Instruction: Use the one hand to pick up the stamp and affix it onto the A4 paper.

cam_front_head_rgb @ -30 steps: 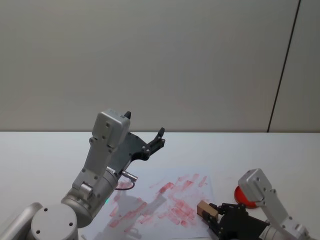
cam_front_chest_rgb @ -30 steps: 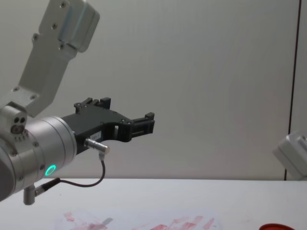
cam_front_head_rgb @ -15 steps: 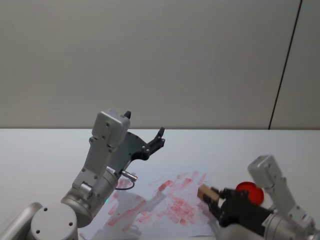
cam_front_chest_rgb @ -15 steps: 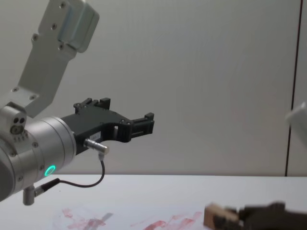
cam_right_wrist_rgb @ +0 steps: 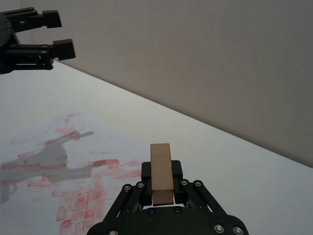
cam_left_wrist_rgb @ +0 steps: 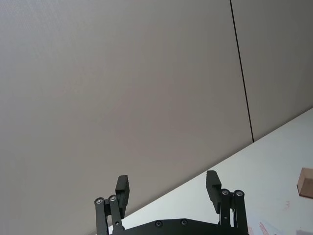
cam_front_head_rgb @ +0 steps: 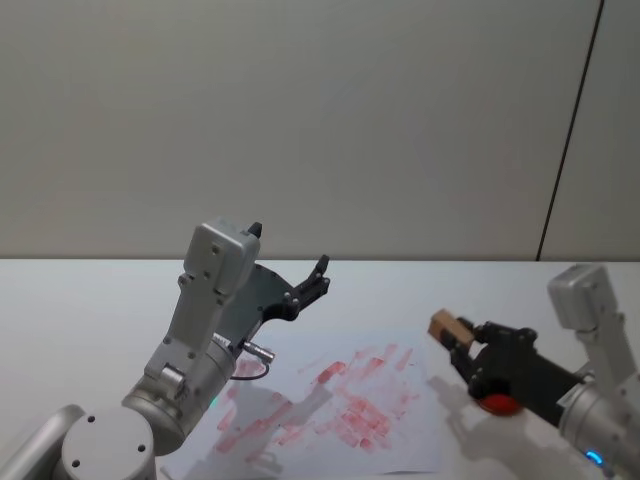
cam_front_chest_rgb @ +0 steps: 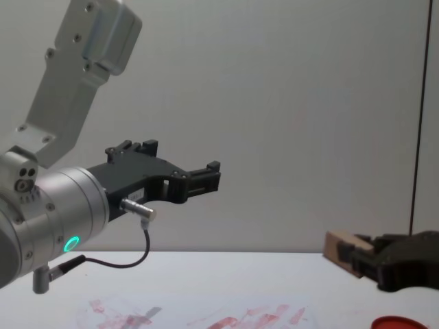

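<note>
Stamp [cam_right_wrist_rgb: 161,171] pinched between right gripper [cam_front_head_rgb: 463,343] fingers, jutting past their tips, off the table, A4 paper [cam_front_head_rgb: 340,410] flat below and ahead of them; left gripper [cam_left_wrist_rgb: 167,188] aloft, fingers spread, empty.

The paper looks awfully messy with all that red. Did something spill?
No spill visible: the A4 paper carries crowded, smeared red blocky marks. The right gripper holds the stamp in the air near the paper's right edge.
</note>
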Robot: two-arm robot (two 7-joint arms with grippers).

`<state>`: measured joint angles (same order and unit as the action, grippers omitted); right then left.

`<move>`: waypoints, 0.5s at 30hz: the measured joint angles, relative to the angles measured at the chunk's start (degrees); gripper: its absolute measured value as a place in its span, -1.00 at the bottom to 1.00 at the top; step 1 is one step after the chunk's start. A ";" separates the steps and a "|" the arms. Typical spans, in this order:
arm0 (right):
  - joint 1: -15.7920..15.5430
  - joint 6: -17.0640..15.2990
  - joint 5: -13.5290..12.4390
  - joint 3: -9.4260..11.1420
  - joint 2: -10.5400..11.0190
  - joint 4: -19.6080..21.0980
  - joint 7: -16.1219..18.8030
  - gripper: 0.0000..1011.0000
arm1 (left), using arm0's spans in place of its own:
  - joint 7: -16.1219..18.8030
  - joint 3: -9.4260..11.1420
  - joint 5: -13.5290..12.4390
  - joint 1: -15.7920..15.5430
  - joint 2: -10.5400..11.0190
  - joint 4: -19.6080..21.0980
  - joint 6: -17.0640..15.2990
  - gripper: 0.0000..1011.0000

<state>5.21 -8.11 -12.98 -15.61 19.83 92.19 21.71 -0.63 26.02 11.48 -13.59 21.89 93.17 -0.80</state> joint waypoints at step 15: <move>-0.73 -1.47 -0.68 1.83 2.20 -0.27 -1.83 -0.57 | 0.00 0.00 0.00 0.00 0.00 0.00 0.00 0.98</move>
<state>4.48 -9.57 -13.67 -13.77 22.03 91.92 19.89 -0.63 26.02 11.48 -13.59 21.89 93.18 -0.80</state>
